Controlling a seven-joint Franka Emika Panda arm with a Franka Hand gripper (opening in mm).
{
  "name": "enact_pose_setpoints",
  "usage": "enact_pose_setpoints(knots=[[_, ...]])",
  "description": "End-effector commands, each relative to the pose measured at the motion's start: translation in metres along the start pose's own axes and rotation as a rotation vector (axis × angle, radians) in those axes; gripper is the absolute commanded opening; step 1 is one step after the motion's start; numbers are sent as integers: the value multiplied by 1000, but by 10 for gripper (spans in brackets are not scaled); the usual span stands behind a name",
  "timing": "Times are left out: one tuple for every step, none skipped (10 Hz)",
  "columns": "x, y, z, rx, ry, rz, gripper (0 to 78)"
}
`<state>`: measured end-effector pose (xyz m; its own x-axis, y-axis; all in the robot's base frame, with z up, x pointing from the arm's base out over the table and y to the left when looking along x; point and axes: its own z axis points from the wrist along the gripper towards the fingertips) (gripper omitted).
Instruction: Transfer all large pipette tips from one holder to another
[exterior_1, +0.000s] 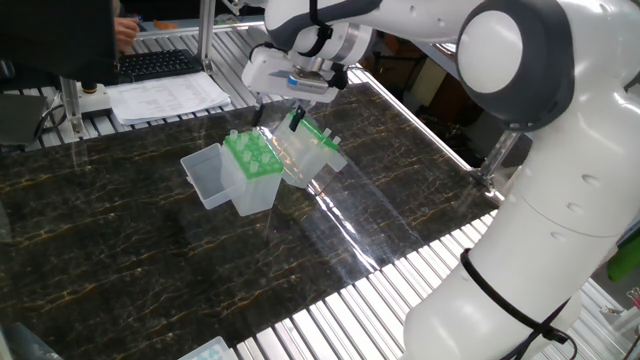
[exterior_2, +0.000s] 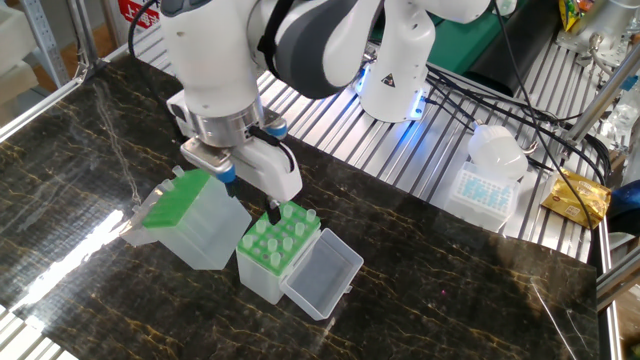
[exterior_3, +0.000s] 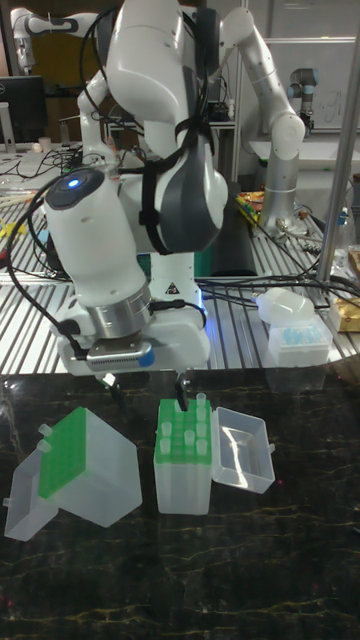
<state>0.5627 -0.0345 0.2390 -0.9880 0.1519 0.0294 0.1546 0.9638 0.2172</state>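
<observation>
Dark marble table (exterior_1: 150, 240), keyboard (exterior_1: 160, 63), papers (exterior_1: 170, 97)

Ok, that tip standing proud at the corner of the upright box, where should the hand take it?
Grip the tip by its round collar, the only part showing above the green plate. Come straight down from above: it stands upright in its hole, at the plate's edge by the open lid, so the outer sides look freest.
</observation>
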Motion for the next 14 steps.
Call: enact_pose_setpoints(knots=[[-6,-7,-2,27,-5,-42,774],[-10,-10,-4,34,-4,-59,774],[-10,-10,-4,34,-4,-59,774],[-19,-18,-12,44,-2,-89,774],[-24,-23,-15,53,-4,-108,774],[-28,-29,-17,62,-5,-123,774],[-30,-32,-19,70,-5,-133,774],[-35,-41,-22,79,-6,-160,774],[-39,-48,-22,80,-8,-176,774],[-43,-55,-21,80,-9,-192,774],[-45,-58,-21,82,-10,-198,774],[-46,-60,-21,90,-12,-202,774],[-47,-63,-21,93,-14,-209,774],[-51,-68,-21,104,-16,-227,774]])
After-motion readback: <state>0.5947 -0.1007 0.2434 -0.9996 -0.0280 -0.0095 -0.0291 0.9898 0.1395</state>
